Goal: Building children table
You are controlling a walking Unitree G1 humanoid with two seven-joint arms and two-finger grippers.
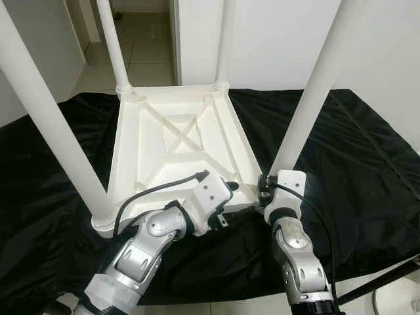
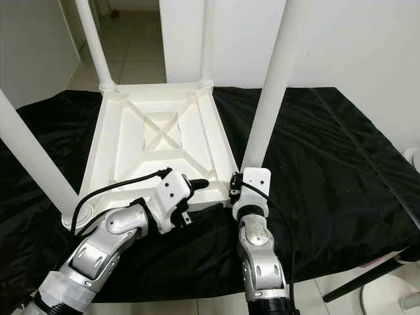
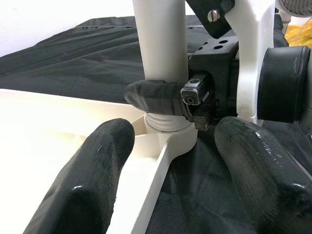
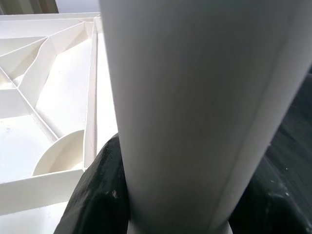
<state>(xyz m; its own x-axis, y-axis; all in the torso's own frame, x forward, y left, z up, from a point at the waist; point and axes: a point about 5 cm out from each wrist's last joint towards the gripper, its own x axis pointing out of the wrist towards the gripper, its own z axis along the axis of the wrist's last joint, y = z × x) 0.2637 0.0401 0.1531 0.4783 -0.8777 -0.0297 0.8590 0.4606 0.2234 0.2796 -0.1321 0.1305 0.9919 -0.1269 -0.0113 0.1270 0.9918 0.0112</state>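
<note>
A white children's table [image 1: 177, 141] lies upside down on a black cloth, its legs pointing up. My right gripper [image 1: 268, 187] is shut on the near right leg [image 1: 308, 105] just above its socket at the table's corner. In the right wrist view that leg [image 4: 195, 97] stands between the black fingers [image 4: 97, 195]. My left gripper [image 1: 228, 202] is open at the table's near edge, right beside that corner. In the left wrist view its fingers [image 3: 83, 180] straddle the rim [image 3: 151, 180], and a right finger [image 3: 156, 95] wraps the leg [image 3: 158, 39].
The black cloth [image 1: 354, 151] covers the whole work surface, whose front edge is just behind my arms. Three other legs stand at near left [image 1: 49, 125], far left [image 1: 113, 42] and far right [image 1: 226, 39]. A white wall and a tiled doorway [image 1: 141, 52] lie beyond.
</note>
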